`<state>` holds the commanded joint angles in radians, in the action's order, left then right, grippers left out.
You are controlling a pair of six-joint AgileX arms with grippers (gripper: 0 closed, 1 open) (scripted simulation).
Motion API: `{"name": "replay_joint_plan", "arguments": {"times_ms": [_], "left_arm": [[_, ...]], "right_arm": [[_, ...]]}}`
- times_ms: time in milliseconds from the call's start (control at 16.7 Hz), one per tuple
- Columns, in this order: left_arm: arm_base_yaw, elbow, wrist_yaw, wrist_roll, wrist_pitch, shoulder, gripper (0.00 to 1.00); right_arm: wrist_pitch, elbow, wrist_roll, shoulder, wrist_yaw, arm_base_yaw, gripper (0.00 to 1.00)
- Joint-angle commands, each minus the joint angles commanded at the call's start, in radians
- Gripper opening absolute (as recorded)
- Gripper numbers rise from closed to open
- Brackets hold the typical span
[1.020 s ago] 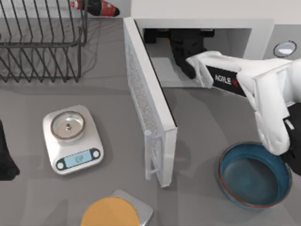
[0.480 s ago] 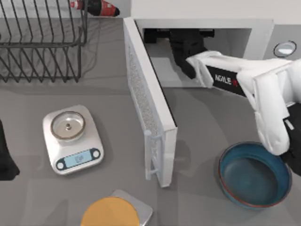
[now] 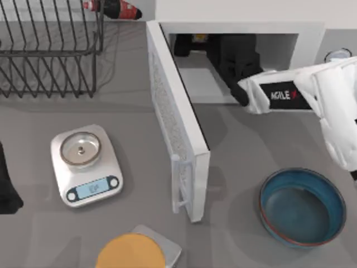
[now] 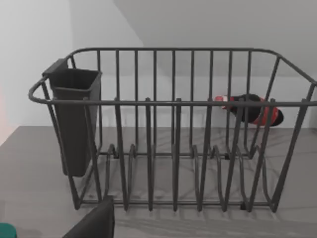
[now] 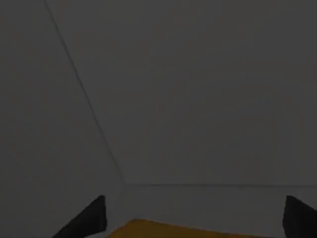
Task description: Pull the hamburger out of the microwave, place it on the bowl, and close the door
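Top view: the hamburger [image 3: 199, 38] shows as a small yellow patch deep in the microwave [image 3: 240, 14] cavity. The right gripper [image 3: 187, 44] reaches inside beside it; its grip cannot be told. The door [image 3: 177, 128] stands open, the blue bowl [image 3: 302, 207] empty nearby. The left arm rests at the table's left edge.

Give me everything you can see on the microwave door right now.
The door is a tall white panel with a grey speckled mesh window and a white bar handle near its free end. It stands wide open, hinged at the left edge of the microwave cavity and swung out over the grey table toward the front. It looks like smooth plastic. Nothing touches it: the right gripper reaches into the cavity beside it, and the bowl sits apart to its right.
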<state>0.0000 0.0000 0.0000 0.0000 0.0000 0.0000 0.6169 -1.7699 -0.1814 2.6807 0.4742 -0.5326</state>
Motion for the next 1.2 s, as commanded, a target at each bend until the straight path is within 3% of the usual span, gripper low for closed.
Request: {"name": "replay_joint_plan", "arguments": {"times_ms": [480,960,1200], "left_arm": [[0.0,0.0,0.0,0.0,0.0,0.0,1.0],[0.0,0.0,0.0,0.0,0.0,0.0,1.0],[0.0,0.0,0.0,0.0,0.0,0.0,1.0]], "right_arm": [[0.294,0.578,-0.037,-0.259,0.099,-0.106,0.0],[0.331,0.63,-0.047,-0.295,0.101,-0.111,0.0],[0.233,0.623,-0.047,-0.388,0.099,-0.11,0.0]]}}
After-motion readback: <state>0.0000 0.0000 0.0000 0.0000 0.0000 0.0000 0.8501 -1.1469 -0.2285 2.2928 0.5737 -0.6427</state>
